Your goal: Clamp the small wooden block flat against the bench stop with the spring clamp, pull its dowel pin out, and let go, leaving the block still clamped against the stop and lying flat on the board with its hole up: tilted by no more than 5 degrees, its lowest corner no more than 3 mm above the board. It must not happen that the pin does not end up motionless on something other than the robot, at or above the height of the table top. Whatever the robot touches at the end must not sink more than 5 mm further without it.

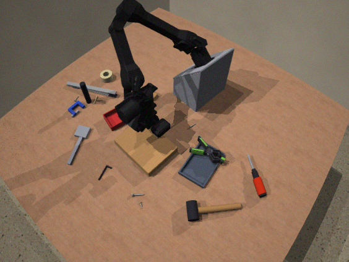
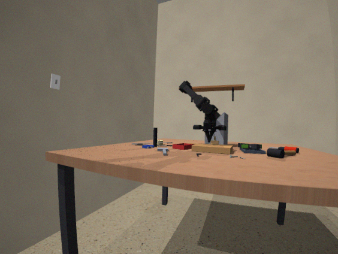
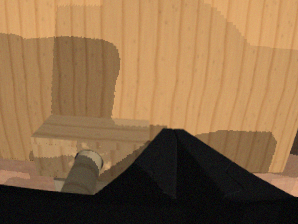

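The small wooden block [image 3: 85,141] lies on the light wooden board [image 1: 145,149], low left in the wrist view. Its grey dowel pin [image 3: 85,168] sticks up out of it. My gripper [image 3: 171,139] is shut and empty, its tip just right of the block and pin and close above the board. In the top view my arm [image 1: 143,118] hides the block; in the exterior view the gripper [image 2: 210,138] hangs just over the block [image 2: 214,142]. The green and black spring clamp [image 1: 208,152] lies on the grey tray [image 1: 199,167], right of the board. I cannot make out the bench stop.
A red tray [image 1: 112,118] sits left of the board and a big grey wedge [image 1: 202,80] behind it. A mallet [image 1: 211,209], a screwdriver [image 1: 257,180], a scraper [image 1: 78,142], a hex key [image 1: 104,171], loose screws [image 1: 137,195] and a blue clamp [image 1: 74,107] lie around.
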Motion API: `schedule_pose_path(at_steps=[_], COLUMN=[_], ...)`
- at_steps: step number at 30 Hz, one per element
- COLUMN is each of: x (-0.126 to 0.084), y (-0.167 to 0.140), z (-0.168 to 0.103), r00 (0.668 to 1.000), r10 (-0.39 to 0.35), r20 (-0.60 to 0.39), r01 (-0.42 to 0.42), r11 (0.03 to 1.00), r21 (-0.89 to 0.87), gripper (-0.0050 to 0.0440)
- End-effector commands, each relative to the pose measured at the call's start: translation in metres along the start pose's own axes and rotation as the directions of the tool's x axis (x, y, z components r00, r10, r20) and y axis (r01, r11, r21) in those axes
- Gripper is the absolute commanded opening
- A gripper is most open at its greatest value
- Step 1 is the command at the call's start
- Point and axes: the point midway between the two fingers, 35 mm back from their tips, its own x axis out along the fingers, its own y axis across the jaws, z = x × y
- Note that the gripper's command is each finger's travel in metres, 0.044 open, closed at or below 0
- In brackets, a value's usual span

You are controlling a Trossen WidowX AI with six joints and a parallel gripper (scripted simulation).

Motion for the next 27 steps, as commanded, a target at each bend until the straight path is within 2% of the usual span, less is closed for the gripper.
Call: schedule_pose_path(at_steps=[1, 6, 13, 27], x=[-0.001, -0.001, -0.015, -0.059], y=[-0.012, -0.012, -0.011, -0.01], z=[0.0, 0.0, 0.001, 0.0], r00=[1.0, 1.0, 1.0, 1.0], r10=[0.001, 0.001, 0.002, -0.001], r20=[-0.001, -0.001, -0.001, -0.001], r01=[-0.001, -0.001, -0.002, 0.001], r11=[1.0, 1.0, 1.0, 1.0], r21=[0.005, 0.005, 0.005, 0.005], gripper=[0.0, 0.0, 0.0, 0.0])
